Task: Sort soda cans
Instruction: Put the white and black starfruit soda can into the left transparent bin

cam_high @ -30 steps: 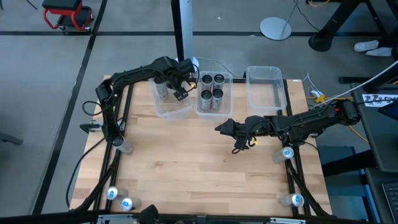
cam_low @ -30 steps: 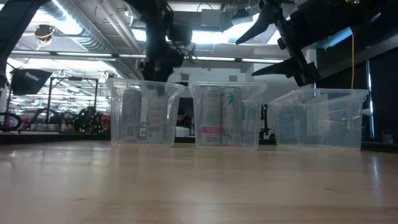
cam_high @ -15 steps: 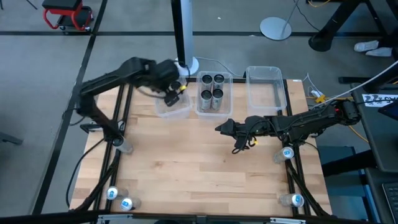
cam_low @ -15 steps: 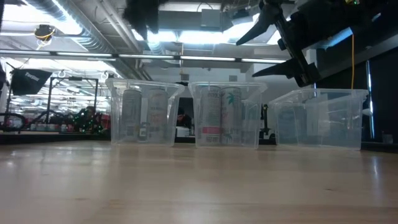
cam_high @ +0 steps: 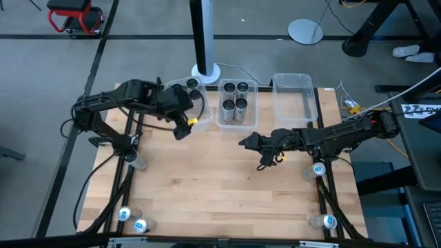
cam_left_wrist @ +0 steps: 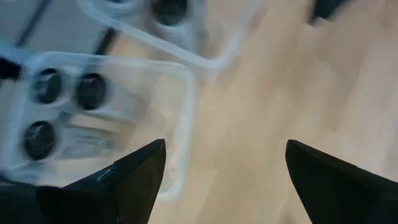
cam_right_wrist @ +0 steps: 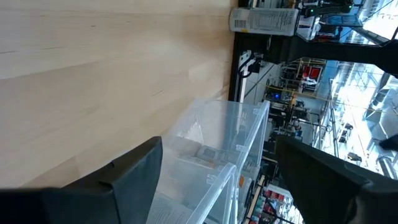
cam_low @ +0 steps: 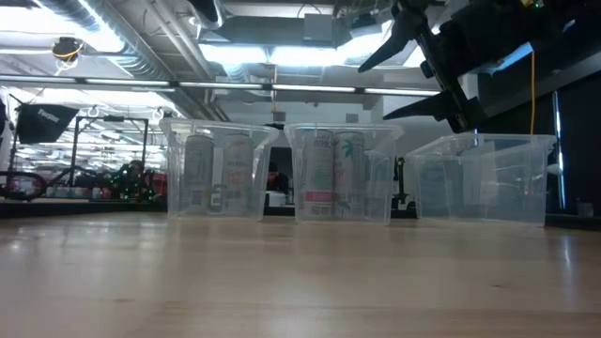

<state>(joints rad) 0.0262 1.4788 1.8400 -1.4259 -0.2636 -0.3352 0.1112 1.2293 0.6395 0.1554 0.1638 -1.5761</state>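
listing contents of a pale wood tabletop (cam_high: pixel 207 179) seen from above, clock face laid on that view; three clear bins in a row toward 12 o'clock: left bin (cam_high: pixel 200 114), middle bin (cam_high: pixel 238 122), right bin (cam_high: pixel 295 84); soda cans (cam_high: pixel 235 105), four with dark tops, upright in the middle bin; further dark-topped cans (cam_high: pixel 193 89) upright in the left bin, count partly hidden by the arm; loose cans with pale blue-white tops at the tabletop corners: two near 7 o'clock (cam_high: pixel 132 220), one at 5 o'clock (cam_high: pixel 325 221), one at 4 o'clock (cam_high: pixel 316 169); left pincer (cam_high: pixel 185 126) at about 11 o'clock, over the near edge of the left bin, fingers spread wide, holding nothing; right pincer (cam_high: pixel 253 153) just right of centre toward 2 o'clock, near the middle bin's front, fingers wide apart, holding nothing
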